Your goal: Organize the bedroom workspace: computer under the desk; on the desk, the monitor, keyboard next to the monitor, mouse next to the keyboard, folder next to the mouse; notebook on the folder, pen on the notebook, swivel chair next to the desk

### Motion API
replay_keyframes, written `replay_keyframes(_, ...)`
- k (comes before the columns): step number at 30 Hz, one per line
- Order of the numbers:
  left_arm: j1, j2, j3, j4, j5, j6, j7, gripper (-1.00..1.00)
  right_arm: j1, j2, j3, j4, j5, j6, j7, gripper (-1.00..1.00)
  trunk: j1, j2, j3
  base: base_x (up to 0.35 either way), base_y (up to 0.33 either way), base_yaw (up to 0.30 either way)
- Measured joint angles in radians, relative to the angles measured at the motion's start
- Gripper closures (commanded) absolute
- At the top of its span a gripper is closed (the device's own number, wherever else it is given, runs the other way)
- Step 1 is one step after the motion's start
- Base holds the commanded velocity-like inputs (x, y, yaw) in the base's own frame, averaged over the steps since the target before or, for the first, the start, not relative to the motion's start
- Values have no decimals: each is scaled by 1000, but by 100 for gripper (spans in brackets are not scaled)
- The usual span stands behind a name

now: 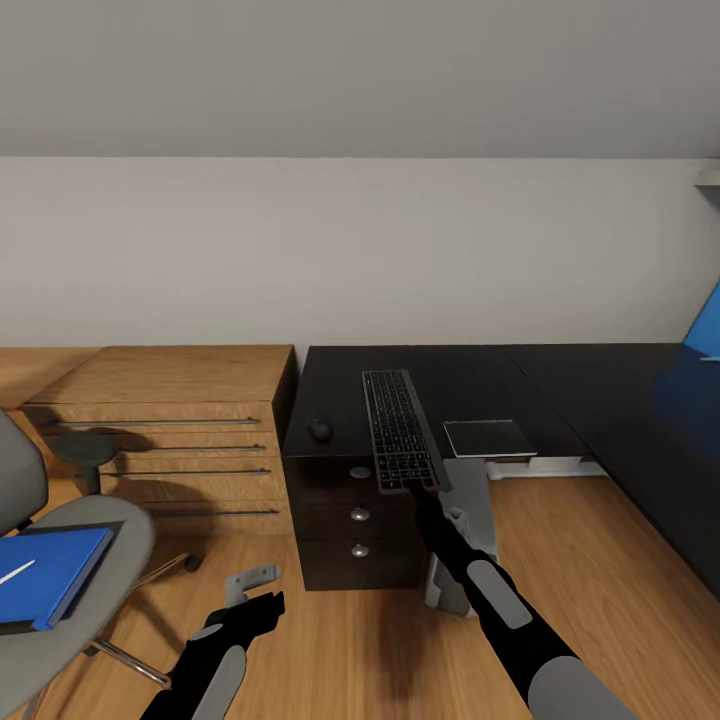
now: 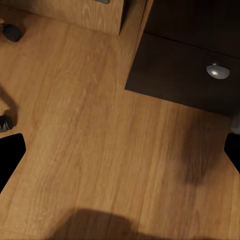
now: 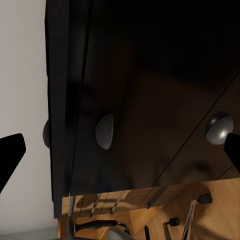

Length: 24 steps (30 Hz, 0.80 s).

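Closest in, the left gripper (image 1: pixel 250 590) hangs low over the wood floor (image 2: pixel 90 130) with its jaws parted and nothing between them, idle beside the swivel chair (image 1: pixel 90 560). On that grey seat lies the blue folder (image 1: pixel 50 575) with a thin white pen (image 1: pixel 15 573) across it, and a dark edge peeks out from under the folder (likely the notebook, though I cannot be sure).

Now the working arm — the right gripper (image 1: pixel 425 490) is at the near end of the keyboard (image 1: pixel 398 428), which lies lengthwise on the black desk (image 1: pixel 470 385) and overhangs the front edge above the drawer block (image 1: pixel 355 530). Whether the jaws are closed on it I cannot tell; the head view hides the fingertips behind the keyboard's end, and the right wrist view shows dark fingertips set wide apart over glossy black.

My read: the keyboard is being placed. To do it well, push it fully onto the top so no part overhangs, and carry it toward the monitor (image 1: pixel 700 340) at the far right — they are well apart for now. Mind the mouse (image 1: pixel 320 430) just beside the keyboard's left edge; a careless swing would knock it off. A small grey tablet-like slab (image 1: pixel 488 438) sits on the other side.
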Motion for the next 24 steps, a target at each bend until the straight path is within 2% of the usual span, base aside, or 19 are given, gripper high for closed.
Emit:
replay_keyframes(11,0,0,-3,0,0,1,0,-100,0,0,2,0,2,-1,-1,-100,-38,70,31,0,0,0)
replay_keyframes(20,0,0,-3,0,0,-1,0,-100,0,0,2,0,4,-2,-1,-100,-38,70,31,10,2,0)
replay_keyframes(24,0,0,-4,0,0,-2,-1,-100,0,0,2,0,4,-2,-1,-100,-39,70,31,189,49,0)
